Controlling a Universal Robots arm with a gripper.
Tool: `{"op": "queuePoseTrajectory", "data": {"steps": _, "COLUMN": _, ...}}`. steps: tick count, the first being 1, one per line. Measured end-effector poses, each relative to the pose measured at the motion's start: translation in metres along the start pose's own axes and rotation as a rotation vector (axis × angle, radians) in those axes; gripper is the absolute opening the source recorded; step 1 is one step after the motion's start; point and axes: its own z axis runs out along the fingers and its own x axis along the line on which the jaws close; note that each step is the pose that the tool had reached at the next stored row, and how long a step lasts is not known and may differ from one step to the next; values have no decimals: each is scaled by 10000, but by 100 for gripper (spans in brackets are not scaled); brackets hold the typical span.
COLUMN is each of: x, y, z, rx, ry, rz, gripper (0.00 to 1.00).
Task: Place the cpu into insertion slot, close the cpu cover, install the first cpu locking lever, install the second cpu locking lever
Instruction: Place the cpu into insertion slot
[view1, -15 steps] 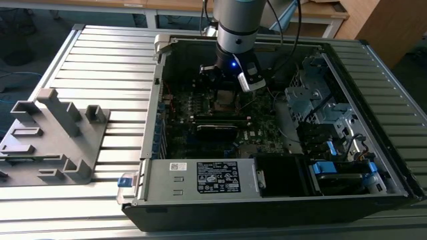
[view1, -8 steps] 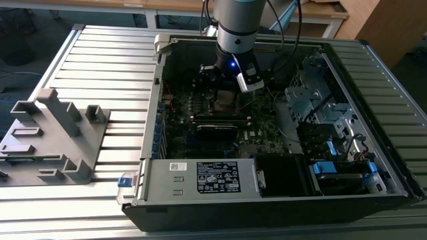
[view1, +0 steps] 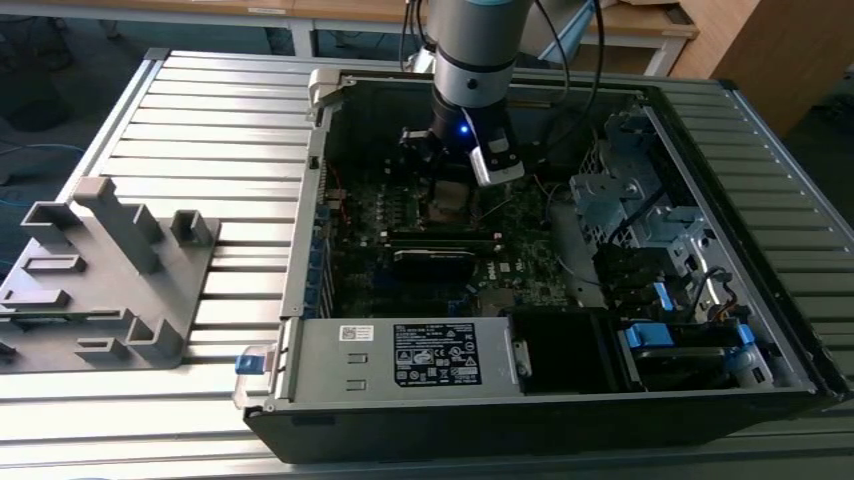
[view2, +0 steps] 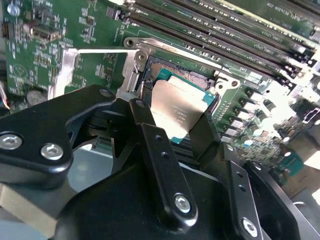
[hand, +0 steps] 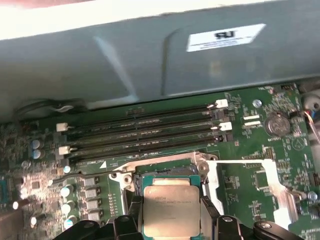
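In both wrist views the cpu (view2: 179, 102) (hand: 171, 206), a flat square chip with a silver-grey top, sits between my two black fingers (view2: 150, 135). My gripper (view2: 172, 114) (hand: 171, 214) is shut on it. The chip hangs tilted just over the insertion slot (view2: 192, 77) (hand: 165, 176), a dark square socket with a silvery rim. The cpu cover (view2: 67, 67) (hand: 272, 182), a thin silvery frame, stands swung open to one side of the socket. In the exterior view the gripper (view1: 449, 188) reaches down into the middle of the open computer case (view1: 300, 250).
Long black memory slots (hand: 145, 135) run beside the socket, close to a grey case wall (hand: 150, 60). A drive cage (view1: 641, 215) and cables fill the exterior view's right of the case. A grey plastic fixture (view1: 107, 270) stands on the slatted table (view1: 227, 130) at the exterior view's left.
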Motion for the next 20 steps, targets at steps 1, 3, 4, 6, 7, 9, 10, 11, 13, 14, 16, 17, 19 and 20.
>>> {"op": "queuePoseTrajectory", "data": {"steps": 1, "x": 0, "y": 0, "z": 0, "rx": 1, "ry": -4, "rz": 67, "gripper": 54}}
{"op": "queuePoseTrajectory", "data": {"steps": 3, "x": 0, "y": 0, "z": 0, "rx": 1, "ry": -5, "rz": 70, "gripper": 54}}
{"op": "queuePoseTrajectory", "data": {"steps": 4, "x": 0, "y": 0, "z": 1, "rx": -1, "ry": -6, "rz": 71, "gripper": 54}}
{"op": "queuePoseTrajectory", "data": {"steps": 6, "x": 0, "y": 0, "z": 1, "rx": 0, "ry": -6, "rz": 73, "gripper": 54}}
{"op": "queuePoseTrajectory", "data": {"steps": 7, "x": 0, "y": 0, "z": 1, "rx": -1, "ry": -9, "rz": 99, "gripper": 54}}
{"op": "queuePoseTrajectory", "data": {"steps": 9, "x": 0, "y": 0, "z": 4, "rx": -2, "ry": -29, "rz": 362, "gripper": 54}}
{"op": "queuePoseTrajectory", "data": {"steps": 10, "x": 0, "y": 0, "z": 4, "rx": 0, "ry": -40, "rz": 509, "gripper": 54}}
{"op": "queuePoseTrajectory", "data": {"steps": 11, "x": 0, "y": 0, "z": 4, "rx": 0, "ry": -42, "rz": 552, "gripper": 54}}
{"op": "queuePoseTrajectory", "data": {"steps": 13, "x": 0, "y": 0, "z": 4, "rx": 0, "ry": -43, "rz": 553, "gripper": 54}}
{"op": "queuePoseTrajectory", "data": {"steps": 14, "x": 0, "y": 0, "z": 4, "rx": -1, "ry": -44, "rz": 558, "gripper": 54}}
{"op": "queuePoseTrajectory", "data": {"steps": 16, "x": 0, "y": 0, "z": 6, "rx": -1, "ry": -56, "rz": 710, "gripper": 54}}
{"op": "queuePoseTrajectory", "data": {"steps": 17, "x": 0, "y": 0, "z": 7, "rx": -1, "ry": -68, "rz": 864, "gripper": 54}}
{"op": "queuePoseTrajectory", "data": {"steps": 19, "x": 0, "y": 0, "z": 7, "rx": 0, "ry": -78, "rz": 1006, "gripper": 54}}
{"op": "queuePoseTrajectory", "data": {"steps": 20, "x": 0, "y": 0, "z": 7, "rx": 0, "ry": -79, "rz": 1006, "gripper": 54}}
